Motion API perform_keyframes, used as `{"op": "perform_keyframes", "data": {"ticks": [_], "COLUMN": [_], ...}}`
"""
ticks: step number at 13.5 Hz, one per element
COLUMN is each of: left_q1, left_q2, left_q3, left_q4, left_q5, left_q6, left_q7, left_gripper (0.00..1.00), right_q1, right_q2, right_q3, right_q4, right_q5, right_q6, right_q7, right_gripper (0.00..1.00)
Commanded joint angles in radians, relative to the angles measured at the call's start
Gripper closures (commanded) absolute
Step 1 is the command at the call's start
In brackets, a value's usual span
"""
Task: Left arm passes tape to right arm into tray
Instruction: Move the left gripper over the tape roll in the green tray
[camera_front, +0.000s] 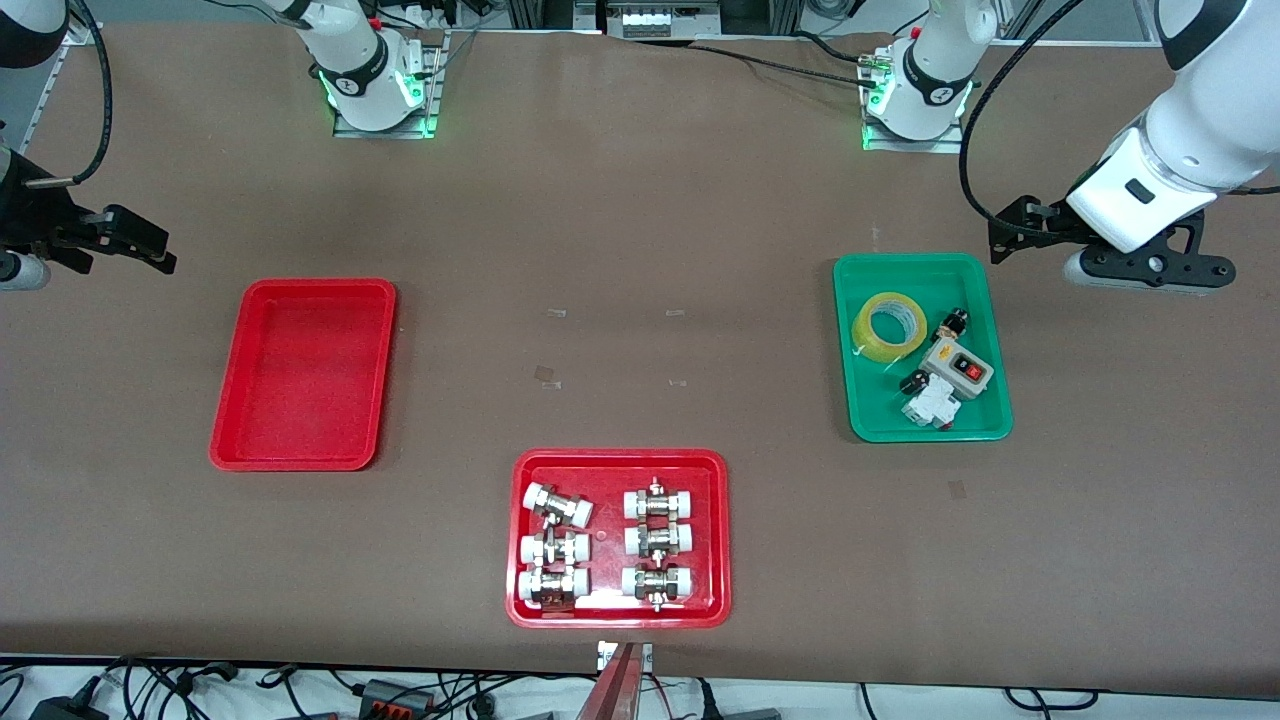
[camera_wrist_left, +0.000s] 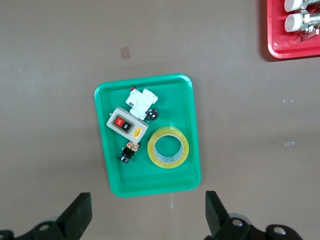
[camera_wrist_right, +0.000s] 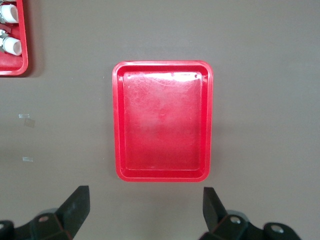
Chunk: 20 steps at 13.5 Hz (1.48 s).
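Observation:
The yellow tape roll (camera_front: 889, 327) lies flat in a green tray (camera_front: 858, 400) toward the left arm's end of the table; it also shows in the left wrist view (camera_wrist_left: 168, 147). My left gripper (camera_front: 1015, 232) hangs open and empty over bare table just off that tray's edge, its view (camera_wrist_left: 147, 210) looking down on the tray (camera_wrist_left: 150, 187). The plain red tray (camera_front: 303, 372) lies empty toward the right arm's end. My right gripper (camera_front: 135, 240) hangs open and empty over bare table beside it, and its view (camera_wrist_right: 145, 205) looks down on that tray (camera_wrist_right: 162, 120).
The green tray also holds a grey switch box (camera_front: 957, 366), a white breaker (camera_front: 928, 405) and a small black plug (camera_front: 953, 322). A red tray (camera_front: 620, 458) of several metal fittings sits mid-table, nearest the front camera.

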<state>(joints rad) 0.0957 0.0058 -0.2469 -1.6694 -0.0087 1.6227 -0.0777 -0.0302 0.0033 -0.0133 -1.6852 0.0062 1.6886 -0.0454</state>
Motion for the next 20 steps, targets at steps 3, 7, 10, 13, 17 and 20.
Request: {"op": "perform_keyframes", "data": {"ticks": [3, 7, 10, 13, 17, 20], "left_q1": [0.001, 0.012, 0.013, 0.045, 0.053, 0.053], "left_q2": [0.014, 0.078, 0.172, 0.175, 0.171, 0.167], "left_q3": [-0.006, -0.006, -0.003, 0.0, 0.0, 0.0], "left_q4": [0.017, 0.016, -0.025, -0.208, -0.387, -0.563], "left_q5": [0.007, 0.007, 0.013, 0.018, 0.018, 0.019], "left_q6": [-0.009, 0.009, 0.124, 0.317, 0.469, 0.668], "left_q7": [0.007, 0.019, 0.009, 0.01, 0.007, 0.006], "left_gripper": [0.0, 0.0, 0.0, 0.0, 0.0, 0.0], "right_q1": [0.003, 0.004, 0.006, 0.013, 0.022, 0.022], "right_q2": [-0.02, -0.019, -0.017, -0.017, -0.017, -0.017], "right_q3": [0.004, 0.004, 0.004, 0.004, 0.006, 0.006], "right_q4": [-0.011, -0.011, -0.01, -0.01, -0.008, -0.008], "right_q5": [-0.014, -0.014, -0.014, -0.015, -0.051, -0.045], "right_q6": [0.0, 0.002, 0.009, 0.013, 0.011, 0.003], "right_q7": [-0.002, -0.001, -0.001, -0.005, -0.001, 0.005], "right_gripper": [0.0, 0.0, 0.0, 0.0, 0.0, 0.0]}}
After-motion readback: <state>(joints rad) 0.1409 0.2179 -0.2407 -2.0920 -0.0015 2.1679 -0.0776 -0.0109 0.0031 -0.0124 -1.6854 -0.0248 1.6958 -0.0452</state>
